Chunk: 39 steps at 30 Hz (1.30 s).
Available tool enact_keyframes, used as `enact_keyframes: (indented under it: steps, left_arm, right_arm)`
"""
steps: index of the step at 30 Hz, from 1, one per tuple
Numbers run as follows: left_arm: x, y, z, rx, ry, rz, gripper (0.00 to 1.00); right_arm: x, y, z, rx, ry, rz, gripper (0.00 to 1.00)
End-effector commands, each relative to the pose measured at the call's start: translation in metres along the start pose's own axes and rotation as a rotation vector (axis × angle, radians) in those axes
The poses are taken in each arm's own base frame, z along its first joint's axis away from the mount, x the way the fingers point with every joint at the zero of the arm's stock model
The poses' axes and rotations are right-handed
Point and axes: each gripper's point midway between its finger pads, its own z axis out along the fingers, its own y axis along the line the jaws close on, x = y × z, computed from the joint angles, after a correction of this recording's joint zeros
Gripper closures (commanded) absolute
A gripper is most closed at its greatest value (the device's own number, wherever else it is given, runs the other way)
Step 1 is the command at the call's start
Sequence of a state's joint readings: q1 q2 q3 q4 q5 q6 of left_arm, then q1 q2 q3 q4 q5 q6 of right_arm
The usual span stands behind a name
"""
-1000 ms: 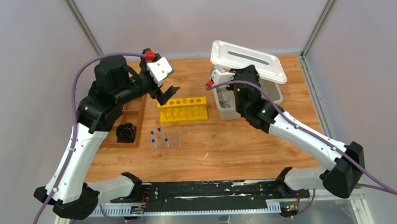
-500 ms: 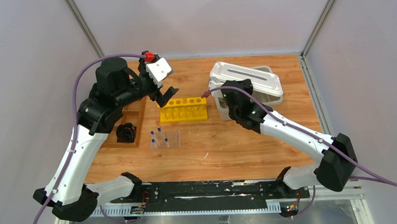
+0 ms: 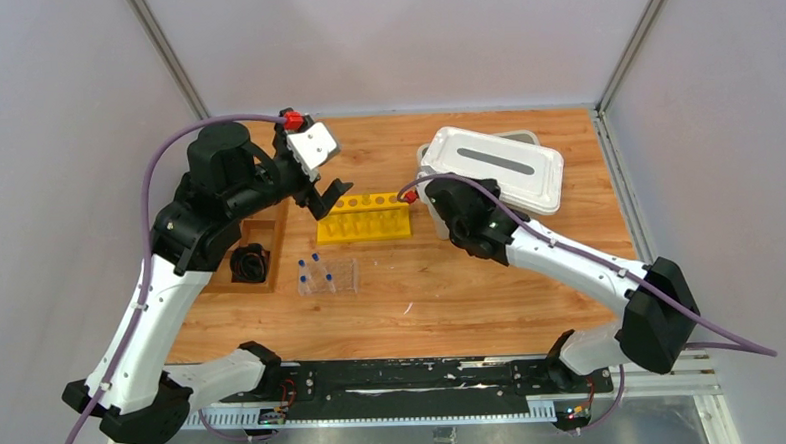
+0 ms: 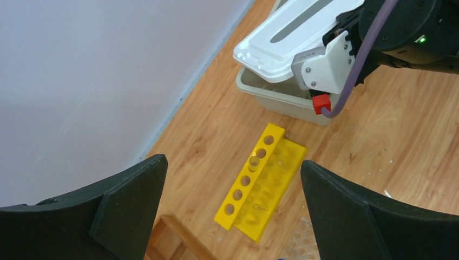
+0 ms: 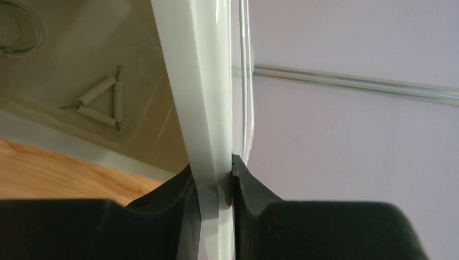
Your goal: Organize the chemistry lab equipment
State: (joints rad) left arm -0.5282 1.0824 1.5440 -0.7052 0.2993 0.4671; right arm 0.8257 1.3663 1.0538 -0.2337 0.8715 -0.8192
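Wooden table [image 3: 472, 289] — only right wrist shows triangle [image 5: 97, 91], apparently inside bin [image 5: 70, 54].

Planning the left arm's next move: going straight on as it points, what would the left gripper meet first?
Likely the right arm at the white-lidded bin, ahead beyond the left gripper's open fingers; depth is unclear.

Bright, even light, soft shadows; up close the right pincer [image 5: 214, 174] looks dark and slightly blurred.

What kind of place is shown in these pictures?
Probably a robot test cell staged as a lab bench: wooden table inside plain grey walls, yellow tube rack, blue-capped tubes in a clear rack.
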Motion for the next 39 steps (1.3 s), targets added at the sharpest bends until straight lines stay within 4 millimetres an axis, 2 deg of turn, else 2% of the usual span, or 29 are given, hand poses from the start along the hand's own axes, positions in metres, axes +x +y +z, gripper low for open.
enact_keyframes:
  steps: [1, 4, 11, 12, 13, 14, 15, 18, 20, 24, 26, 29, 33, 36, 39]
  left_arm:
    - [-0.007, -0.003, -0.003, 0.006, -0.034, -0.004, 0.00]
    - [-0.004, -0.007, -0.002, 0.020, -0.032, 0.001, 0.00]
    - [-0.005, -0.009, -0.002, 0.032, -0.039, 0.006, 0.00]
    - [-0.006, -0.010, -0.002, 0.039, -0.042, 0.004, 0.00]
    - [-0.006, -0.011, -0.001, 0.046, -0.044, 0.003, 0.00]
    - [-0.007, -0.012, -0.001, 0.050, -0.046, -0.004, 0.00]
    - [-0.006, -0.012, 0.001, 0.055, -0.042, -0.015, 0.00]
    - [-0.004, -0.012, 0.007, 0.062, -0.021, -0.047, 0.00]
    - [-0.002, -0.010, 0.014, 0.062, -0.006, -0.074, 0.00]
    - [-0.005, -0.005, 0.031, 0.064, 0.002, -0.138, 0.00]
    - [-0.006, -0.003, 0.043, 0.071, 0.007, -0.171, 0.00]
    - [-0.003, -0.001, 0.064, 0.085, 0.021, -0.212, 0.03]
    - [0.014, 0.008, 0.095, 0.068, 0.101, -0.255, 0.15]
    - [0.032, 0.014, 0.119, 0.054, 0.176, -0.261, 0.15]
    - [0.055, 0.016, 0.145, 0.050, 0.245, -0.251, 0.14]
  right_arm:
    - [-0.005, 0.033, -0.009, -0.171, -0.026, 0.100, 0.66]
    - [-0.009, 0.039, -0.014, -0.218, -0.052, 0.125, 0.56]
    - [-0.015, 0.061, -0.029, -0.396, -0.096, 0.127, 0.48]
    - [-0.016, 0.066, -0.031, -0.427, -0.099, 0.129, 0.41]
    - [-0.017, 0.068, -0.033, -0.446, -0.103, 0.134, 0.22]
    - [-0.018, 0.070, -0.034, -0.457, -0.103, 0.138, 0.10]
    - [-0.018, 0.068, -0.035, -0.459, -0.102, 0.151, 0.08]
    - [-0.021, 0.053, -0.040, -0.456, -0.111, 0.246, 0.06]
    - [-0.026, 0.036, -0.045, -0.454, -0.137, 0.358, 0.05]
    - [-0.026, -0.011, -0.050, -0.467, -0.161, 0.732, 0.02]
    - [-0.001, -0.036, -0.038, -0.443, -0.079, 0.979, 0.00]
    - [0.034, -0.050, -0.022, -0.394, 0.060, 1.154, 0.00]
    - [0.074, -0.047, -0.002, -0.315, 0.187, 1.249, 0.02]
    - [0.097, -0.042, 0.011, -0.285, 0.250, 1.361, 0.15]
    - [0.118, -0.046, 0.024, -0.190, 0.282, 1.393, 0.21]
